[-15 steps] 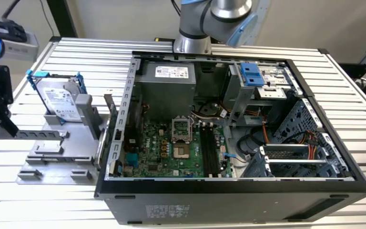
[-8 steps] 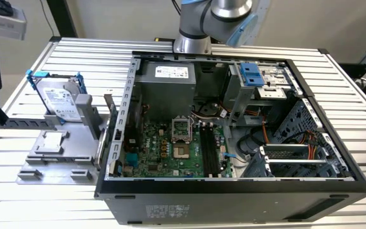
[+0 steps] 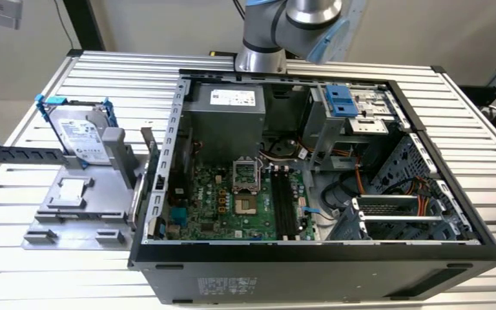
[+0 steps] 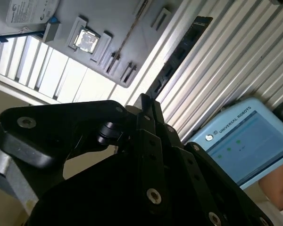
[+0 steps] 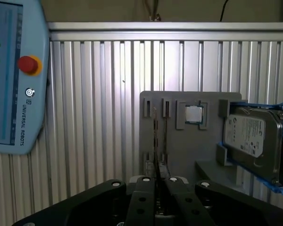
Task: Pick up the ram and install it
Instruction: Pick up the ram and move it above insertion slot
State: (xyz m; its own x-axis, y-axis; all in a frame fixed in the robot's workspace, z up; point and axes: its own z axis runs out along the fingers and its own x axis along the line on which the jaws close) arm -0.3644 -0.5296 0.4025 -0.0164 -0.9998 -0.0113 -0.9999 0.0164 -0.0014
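The pick-up looks done and the carrying is in hand: the gripper [image 5: 156,180] is clenched on the ram [image 4: 179,52], a thin, flat, dark stick with small chips. It stands straight out from the finger tips, above the ribbed metal table [image 5: 94,94] and apart from the grey holder plate [image 5: 188,150]. In the exterior view the long black slots [image 3: 284,203] on the green motherboard [image 3: 205,210], inside the open case [image 3: 317,265] at the table's middle, look empty. I judge that seating calls for the stick's edge lined exactly along one slot and pressed evenly.
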